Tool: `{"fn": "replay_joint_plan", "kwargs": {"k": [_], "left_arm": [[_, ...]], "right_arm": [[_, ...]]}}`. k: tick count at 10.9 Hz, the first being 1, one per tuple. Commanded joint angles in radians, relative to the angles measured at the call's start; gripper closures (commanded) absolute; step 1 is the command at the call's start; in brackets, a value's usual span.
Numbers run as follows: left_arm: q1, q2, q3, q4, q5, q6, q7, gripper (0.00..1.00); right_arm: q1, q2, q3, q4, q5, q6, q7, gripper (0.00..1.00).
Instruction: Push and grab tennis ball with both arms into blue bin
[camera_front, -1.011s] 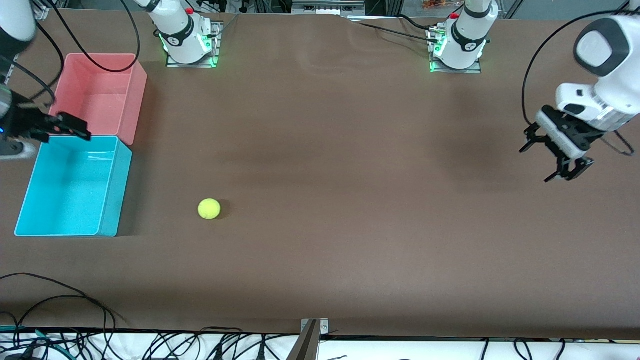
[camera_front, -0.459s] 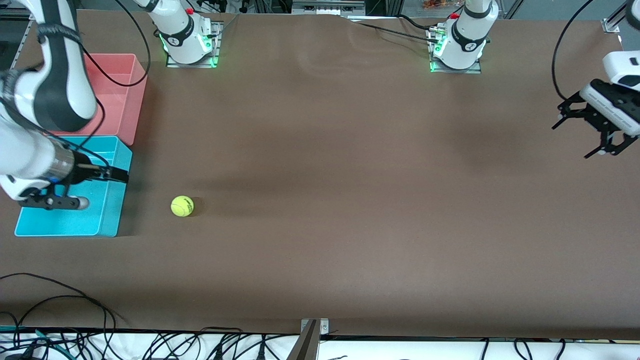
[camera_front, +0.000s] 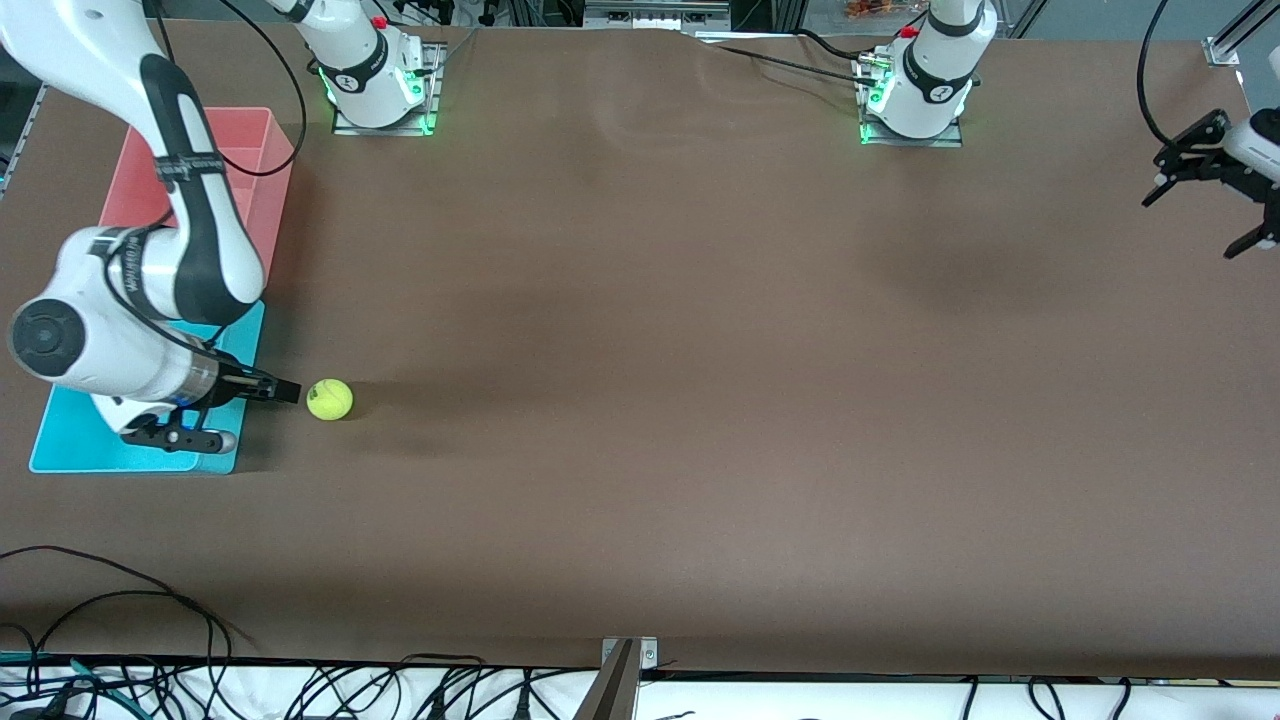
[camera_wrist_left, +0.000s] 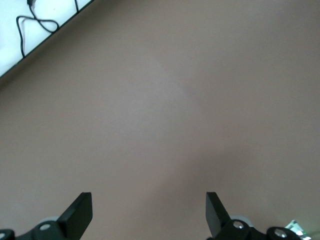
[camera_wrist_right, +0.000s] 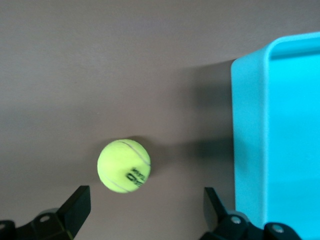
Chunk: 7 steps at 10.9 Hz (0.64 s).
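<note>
The tennis ball (camera_front: 329, 399) lies on the brown table close beside the blue bin (camera_front: 60, 445), on the side toward the left arm's end. My right gripper (camera_front: 235, 412) is open and low over the bin's edge next to the ball; the fingertips are still well above it. In the right wrist view the ball (camera_wrist_right: 124, 165) sits just ahead of the open right gripper (camera_wrist_right: 145, 207), with the bin's wall (camera_wrist_right: 280, 140) alongside. My left gripper (camera_front: 1205, 215) is open and empty, raised over the table's edge at the left arm's end. The left wrist view shows the left gripper (camera_wrist_left: 149, 210) over bare table.
A pink bin (camera_front: 265, 180) stands against the blue bin, farther from the front camera, partly covered by the right arm. Cables (camera_front: 120, 600) trail along the table's near edge. The two arm bases (camera_front: 375, 80) (camera_front: 915, 90) stand at the table's back edge.
The ball has rolled toward the blue bin. My right arm has swung down over the blue bin to the ball. My left gripper has drawn back toward its end of the table.
</note>
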Motion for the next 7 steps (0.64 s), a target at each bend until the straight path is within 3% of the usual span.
{"fn": "replay_joint_plan", "kwargs": {"k": [1,2,4,7], "left_arm": [[-0.017,0.007,-0.027,0.122,0.041,-0.183,-0.268,0.0],[-0.017,0.008,-0.033,0.152,0.043,-0.223,-0.354,0.0],[-0.01,0.008,-0.109,0.195,0.105,-0.278,-0.483,0.0],[-0.005,0.015,-0.136,0.239,0.093,-0.338,-0.666,0.0]], "right_arm": [[0.001,-0.029,0.004,-0.145,0.003,0.137,0.012,0.0],[0.001,-0.027,0.004,-0.186,0.003,0.198,0.008,0.0],[0.004,-0.023,0.004,-0.252,-0.003,0.35,0.002,0.0],[0.005,0.01,0.003,-0.257,-0.004,0.427,-0.006,0.0]]}}
